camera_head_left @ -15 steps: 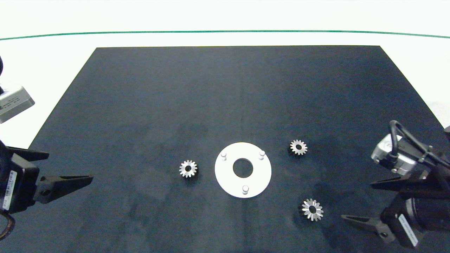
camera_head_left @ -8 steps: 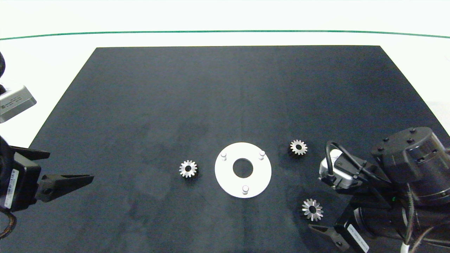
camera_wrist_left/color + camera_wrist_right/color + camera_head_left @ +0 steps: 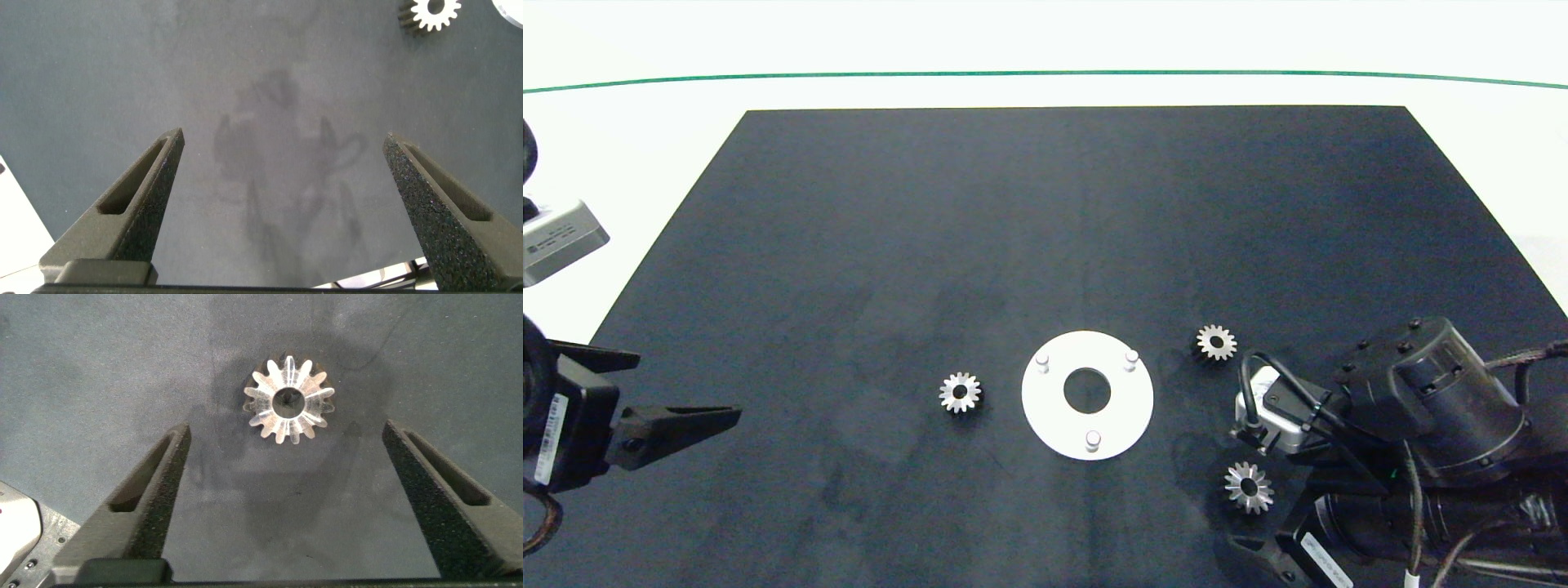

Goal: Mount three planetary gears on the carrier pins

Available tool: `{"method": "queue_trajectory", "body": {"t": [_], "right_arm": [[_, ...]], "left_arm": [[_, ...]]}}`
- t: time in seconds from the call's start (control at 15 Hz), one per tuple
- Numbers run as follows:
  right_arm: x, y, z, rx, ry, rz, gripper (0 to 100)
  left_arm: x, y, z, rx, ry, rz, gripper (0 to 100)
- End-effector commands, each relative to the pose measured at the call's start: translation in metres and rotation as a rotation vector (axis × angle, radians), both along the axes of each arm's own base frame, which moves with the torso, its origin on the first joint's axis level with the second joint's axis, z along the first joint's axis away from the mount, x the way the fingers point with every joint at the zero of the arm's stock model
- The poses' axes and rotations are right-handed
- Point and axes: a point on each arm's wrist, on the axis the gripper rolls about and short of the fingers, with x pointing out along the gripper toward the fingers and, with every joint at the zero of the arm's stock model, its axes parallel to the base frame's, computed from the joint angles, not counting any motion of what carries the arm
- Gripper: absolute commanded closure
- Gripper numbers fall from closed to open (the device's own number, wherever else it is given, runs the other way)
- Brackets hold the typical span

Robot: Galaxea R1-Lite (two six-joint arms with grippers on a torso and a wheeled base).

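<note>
Right end effector (image 3: 282, 469), fingers spread wide, poised directly over nearest small silver toothed metal planetary gear (image 3: 288, 398) lying flat on black worktop (image 3: 1013, 229), beside white round carrier disc (image 3: 1127, 404); left end effector (image 3: 282, 196) wide, parked far off.

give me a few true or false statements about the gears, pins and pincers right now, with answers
1. All three carrier pins on the white disc are bare. True.
2. One planetary gear lies left of the disc. True.
3. The right pincer is shut on a gear. False: it is open, with the near-right gear lying on the mat ahead of its fingers.
4. The left pincer is over the disc. False: it is open at the mat's left edge.
5. A third gear sits on the disc. False: it lies on the mat, right of the disc.
</note>
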Motion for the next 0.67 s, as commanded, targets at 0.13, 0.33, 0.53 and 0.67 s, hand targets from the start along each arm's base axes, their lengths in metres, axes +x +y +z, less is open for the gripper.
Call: {"method": "queue_trajectory", "body": {"t": [0.13,0.33,0.53,0.67], "right_arm": [[0.005,0.004,-0.006,-0.007,0.010,-0.001,12],[0.010,0.009,-0.013,0.000,0.015,-0.008,18],[0.011,0.011,-0.015,0.001,0.017,-0.007,24],[0.011,0.011,-0.015,0.002,0.014,-0.008,28]], "left_arm": [[-0.001,0.000,0.000,0.001,-0.001,-0.001,0],[-0.002,0.000,0.001,0.000,-0.004,-0.001,0],[-0.004,0.001,0.001,0.005,-0.008,-0.001,0],[-0.004,0.001,0.001,0.005,-0.008,0.000,0]]}}
